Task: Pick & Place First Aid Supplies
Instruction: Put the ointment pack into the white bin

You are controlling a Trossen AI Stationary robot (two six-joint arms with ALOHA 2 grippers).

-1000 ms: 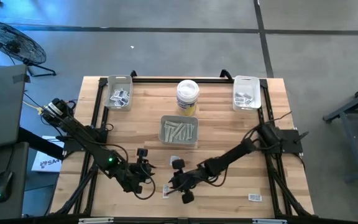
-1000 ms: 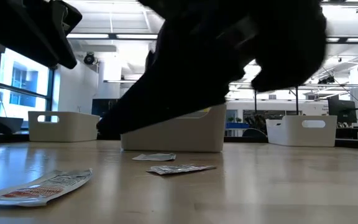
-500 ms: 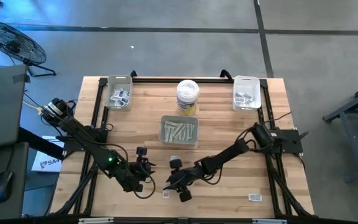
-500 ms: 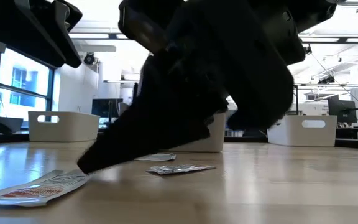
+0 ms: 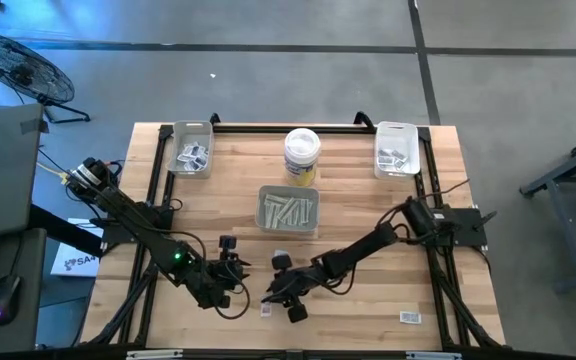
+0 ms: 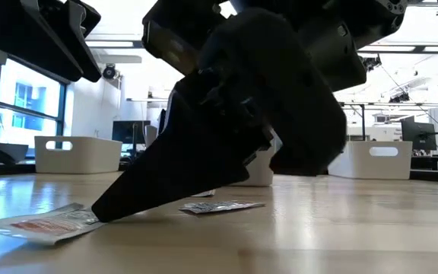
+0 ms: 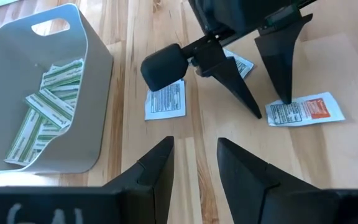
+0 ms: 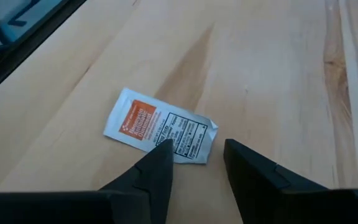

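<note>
Your right gripper (image 8: pixel 196 163) is down at the near edge of the table (image 5: pixel 368 210), fingers apart, one tip touching the end of the orange-print packet (image 8: pixel 159 127), which lies flat on the wood, nothing gripped. Your left gripper (image 7: pixel 193 163) hangs just to its left, fingers parted and empty. A white packet (image 7: pixel 165 99) lies near the middle tray (image 7: pixel 95 74), which holds green-striped strips (image 7: pixel 45 106).

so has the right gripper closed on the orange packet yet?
No, the right gripper is open, one finger tip on the orange packet flat on the table.
</note>
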